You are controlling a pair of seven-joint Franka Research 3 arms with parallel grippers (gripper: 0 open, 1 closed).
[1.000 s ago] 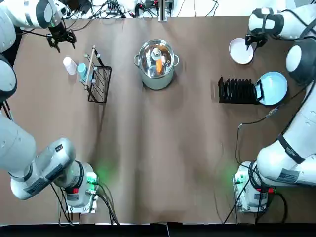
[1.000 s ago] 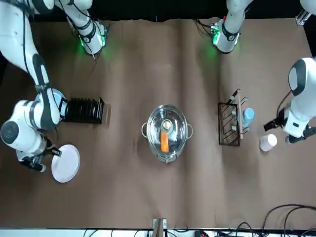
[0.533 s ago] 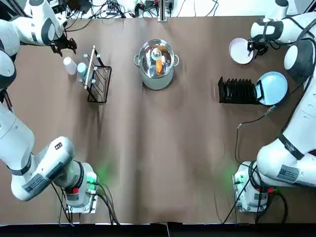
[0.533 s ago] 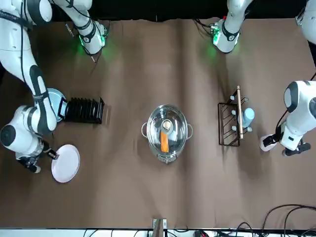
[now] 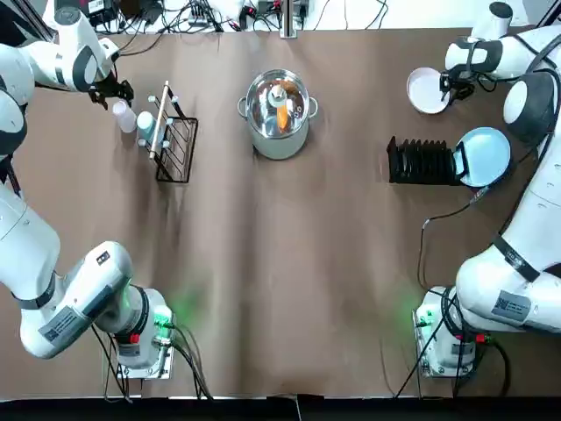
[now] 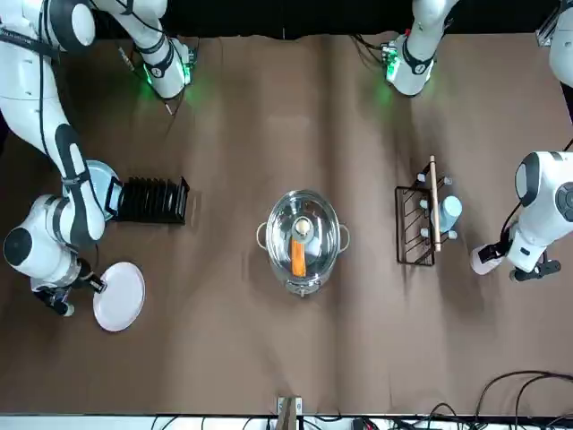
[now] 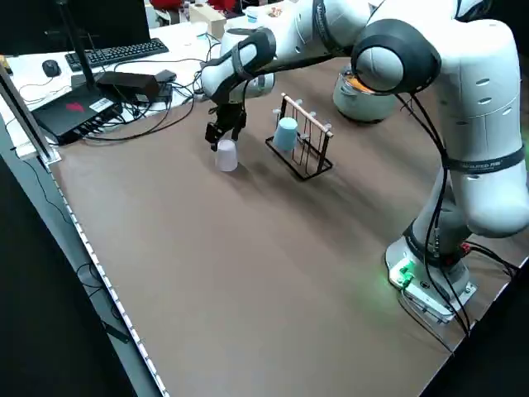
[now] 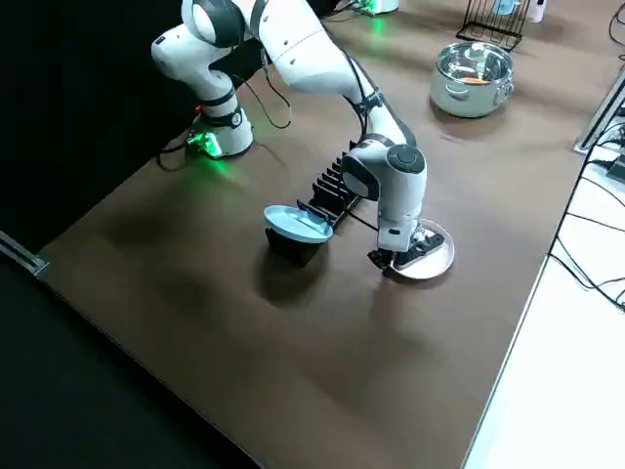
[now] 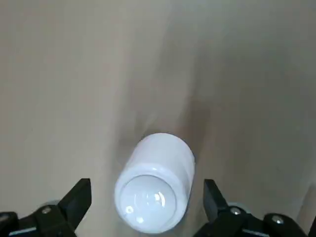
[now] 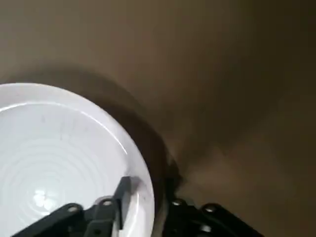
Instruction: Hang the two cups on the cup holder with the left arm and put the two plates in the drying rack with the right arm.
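2 grippers (image 9: 148, 210) (image 10: 145, 200) straddle white cup (image 9: 154, 188), white plate (image 10: 64, 148).

Left arm is reaching to the table's far left corner, its left gripper (image 9: 148, 210) pointing down with fingers spread wide. Right arm is extending to the far right corner, its right gripper (image 10: 145, 197) lowered, fingers standing narrowly apart.

A robotics lab, not a kitchen. Two arms (image 5: 61, 298) are bolted at the near edge of a brown-covered table (image 5: 289, 263), their bases lit green. Cables (image 5: 202, 16) tangle along its far edge. Past the far edge, a desk holds a keyboard (image 7: 116, 53) and mouse (image 7: 51, 68).
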